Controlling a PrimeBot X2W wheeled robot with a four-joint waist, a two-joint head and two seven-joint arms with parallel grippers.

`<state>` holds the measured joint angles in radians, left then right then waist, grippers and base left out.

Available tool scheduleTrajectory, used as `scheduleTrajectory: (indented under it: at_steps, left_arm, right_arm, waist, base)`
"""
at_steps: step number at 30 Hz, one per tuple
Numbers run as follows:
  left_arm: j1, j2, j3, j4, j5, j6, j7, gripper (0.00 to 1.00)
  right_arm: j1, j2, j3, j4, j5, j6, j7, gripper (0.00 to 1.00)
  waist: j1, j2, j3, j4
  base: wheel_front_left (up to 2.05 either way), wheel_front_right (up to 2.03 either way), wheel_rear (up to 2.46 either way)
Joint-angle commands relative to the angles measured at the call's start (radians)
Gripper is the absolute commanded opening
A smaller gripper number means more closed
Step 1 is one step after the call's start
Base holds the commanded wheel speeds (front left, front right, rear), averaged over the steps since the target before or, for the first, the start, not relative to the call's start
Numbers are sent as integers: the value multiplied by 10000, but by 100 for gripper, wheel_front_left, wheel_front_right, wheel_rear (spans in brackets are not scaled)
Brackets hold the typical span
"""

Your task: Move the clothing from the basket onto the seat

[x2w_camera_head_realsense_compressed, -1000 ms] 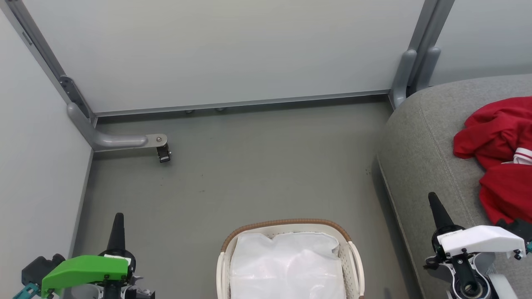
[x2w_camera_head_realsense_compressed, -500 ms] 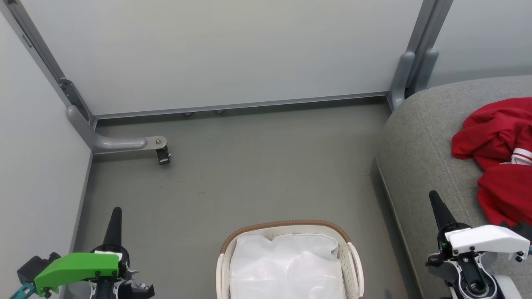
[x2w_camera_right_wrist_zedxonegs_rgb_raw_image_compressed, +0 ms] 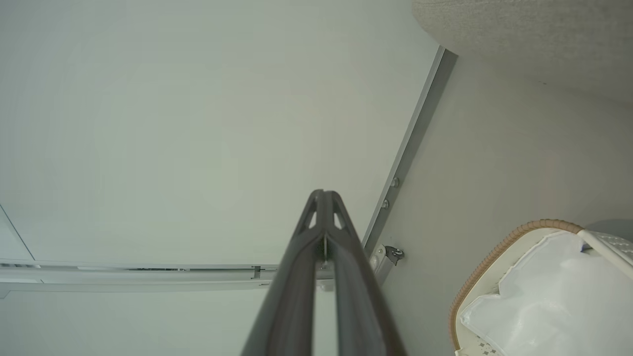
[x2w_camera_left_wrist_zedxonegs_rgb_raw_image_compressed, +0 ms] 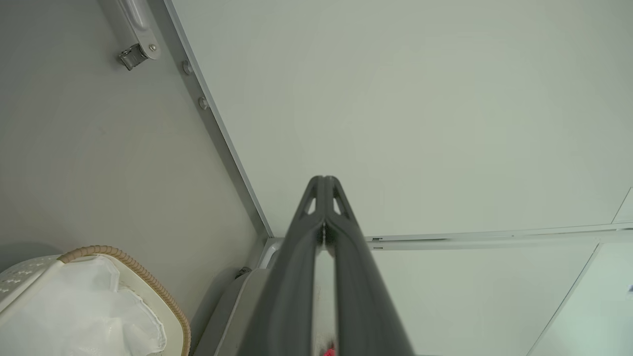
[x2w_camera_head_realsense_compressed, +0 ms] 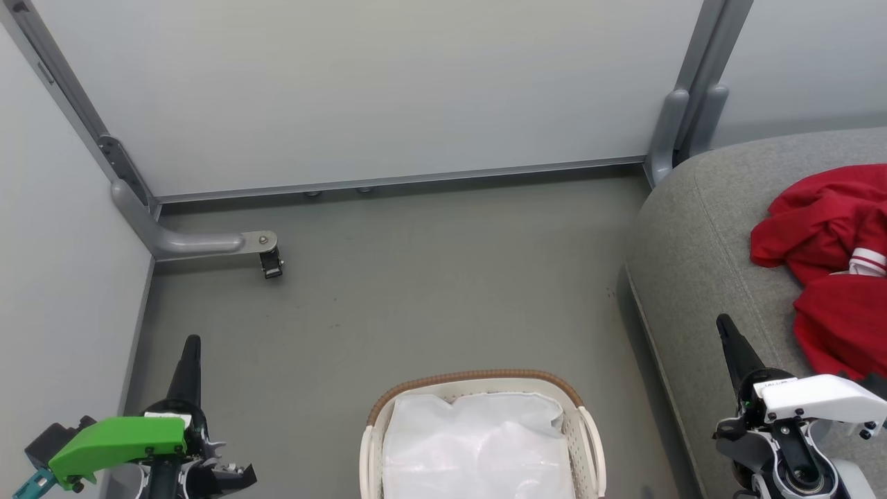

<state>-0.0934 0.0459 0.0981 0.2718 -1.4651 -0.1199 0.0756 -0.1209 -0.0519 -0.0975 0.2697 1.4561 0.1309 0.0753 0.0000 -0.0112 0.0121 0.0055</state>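
With the bright red soft clothing [x2w_camera_head_realsense_compressed: 828, 277] lying on the large grey upholstered seat [x2w_camera_head_realsense_compressed: 693, 263] at the right, and a white plastic liner [x2w_camera_head_realsense_compressed: 478, 443] in the oval cream perforated basket [x2w_camera_head_realsense_compressed: 478, 379] near centre, the task looks finished, so the left gripper [x2w_camera_head_realsense_compressed: 192, 344] and right gripper [x2w_camera_head_realsense_compressed: 725, 324], both closed and empty, probably need only rest.

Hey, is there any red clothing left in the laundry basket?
Looks empty, as far as visible: the basket holds a white plastic liner, and the red clothing lies on the grey seat.
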Motion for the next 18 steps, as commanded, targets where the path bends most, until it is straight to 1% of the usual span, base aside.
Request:
scheduleTrajectory:
  at_steps: [1, 18]
  left_arm:
    - [-206, 65, 64, -66, -243, -53, 63, 0]
    - [-266, 73, 179, -231, -1343, -131, 384, 0]
  right_arm:
    - [80, -22, -60, -82, 226, -2, 71, 0]
    - [105, 3, -189, -212, 1418, -3, 395, 0]
  waist:
    - [0, 94, -8, -4]
    - [0, 109, -95, -47]
  base:
    - [0, 0, 0]
    - [0, 0, 0]
